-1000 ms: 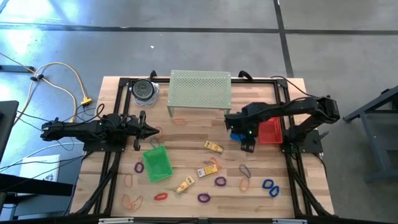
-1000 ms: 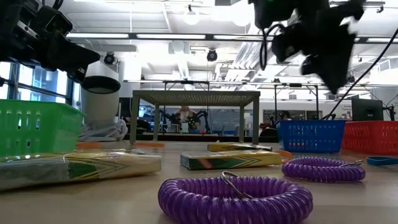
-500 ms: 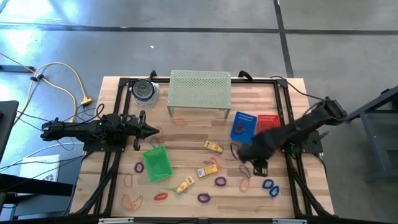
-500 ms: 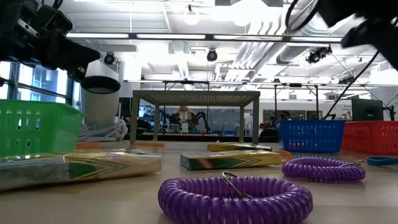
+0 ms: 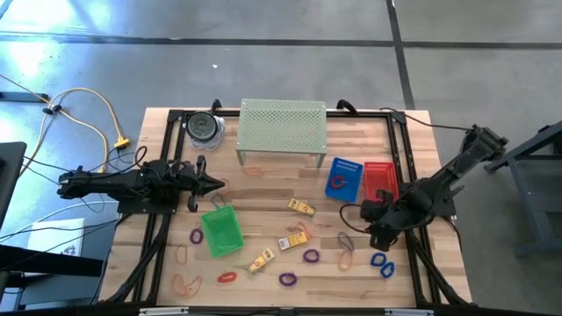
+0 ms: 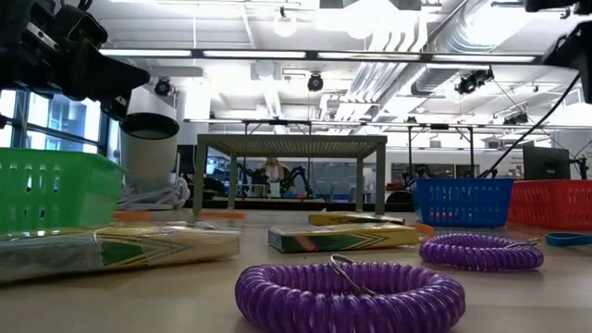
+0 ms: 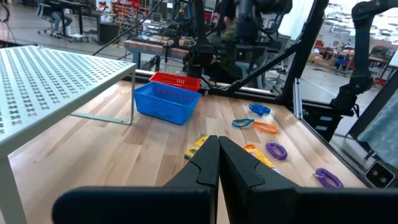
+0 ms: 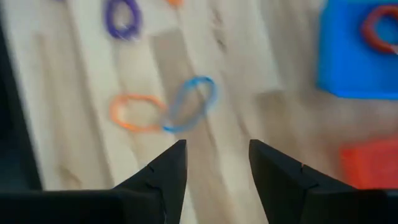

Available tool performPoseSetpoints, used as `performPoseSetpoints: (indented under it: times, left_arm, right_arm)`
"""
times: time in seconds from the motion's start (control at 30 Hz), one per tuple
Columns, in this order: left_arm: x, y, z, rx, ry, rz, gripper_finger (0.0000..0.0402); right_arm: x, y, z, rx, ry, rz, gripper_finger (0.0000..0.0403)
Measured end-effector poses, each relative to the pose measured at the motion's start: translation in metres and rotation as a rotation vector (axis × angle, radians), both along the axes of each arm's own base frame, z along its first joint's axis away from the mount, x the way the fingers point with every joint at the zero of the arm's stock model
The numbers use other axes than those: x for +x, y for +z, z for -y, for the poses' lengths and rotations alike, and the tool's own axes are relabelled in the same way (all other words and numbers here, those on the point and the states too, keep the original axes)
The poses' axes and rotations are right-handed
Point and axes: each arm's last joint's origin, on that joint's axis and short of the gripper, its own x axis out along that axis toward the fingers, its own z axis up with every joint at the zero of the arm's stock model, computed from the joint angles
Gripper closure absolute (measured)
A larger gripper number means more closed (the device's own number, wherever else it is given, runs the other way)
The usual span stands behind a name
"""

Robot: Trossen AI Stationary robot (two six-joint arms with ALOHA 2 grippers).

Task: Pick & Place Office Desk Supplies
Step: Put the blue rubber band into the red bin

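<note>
Loose on the wooden table lie office desk supplies: purple loops [image 5: 311, 255], orange loops [image 5: 346, 260], blue loops [image 5: 382, 264] and yellow packets [image 5: 301, 207]. My right gripper [image 5: 378, 235] hangs open above the table's right front, pointing steeply down, with nothing between its fingers. Its wrist view shows a blue loop [image 8: 189, 102] touching an orange loop [image 8: 137, 113] on the table ahead of my right gripper [image 8: 214, 165]. A red loop [image 8: 379, 28] lies in the blue basket [image 5: 343, 177]. My left gripper [image 5: 215, 183] waits shut and level at the table's left.
A red basket [image 5: 379, 180] stands beside the blue one. A green basket [image 5: 221, 231] sits at the left front. The pale-green perforated shelf [image 5: 283, 127] stands at the back, a round container [image 5: 204, 128] to its left. More loops [image 5: 184, 283] lie at the left front.
My right gripper has swung away from the blue and red baskets toward the table's near edge and a little to the right, turning as it went. It now hangs over the loops at the right front. The blue basket, covered before, now shows whole.
</note>
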Motion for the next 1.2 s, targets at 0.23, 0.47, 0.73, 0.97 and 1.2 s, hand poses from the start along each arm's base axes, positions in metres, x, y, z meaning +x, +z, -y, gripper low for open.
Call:
performPoseSetpoints:
  times: [0.23,0.47,0.73,0.97,1.2]
  left_arm:
    - [0.0,0.0,0.0,0.006,0.0,0.001,0.0401]
    - [0.0,0.0,0.0,0.049,-0.001,0.002,0.0401]
    - [0.0,0.0,0.0,-0.013,0.0,-0.003,0.0401]
    - [0.0,0.0,0.0,-0.039,-0.002,-0.004,0.0401]
    - [0.0,0.0,0.0,-0.041,-0.002,-0.004,0.0401]
  right_arm:
    - [0.007,-0.031,-0.004,0.012,0.008,0.072,0.0242]
    - [0.019,-0.053,-0.013,-0.04,0.036,0.022,0.0242]
    - [0.036,-0.08,-0.017,-0.107,0.048,-0.026,0.0244]
    - [0.047,-0.086,-0.013,-0.118,0.042,-0.009,0.0265]
    - [0.05,-0.085,-0.015,-0.103,0.051,0.025,0.0271]
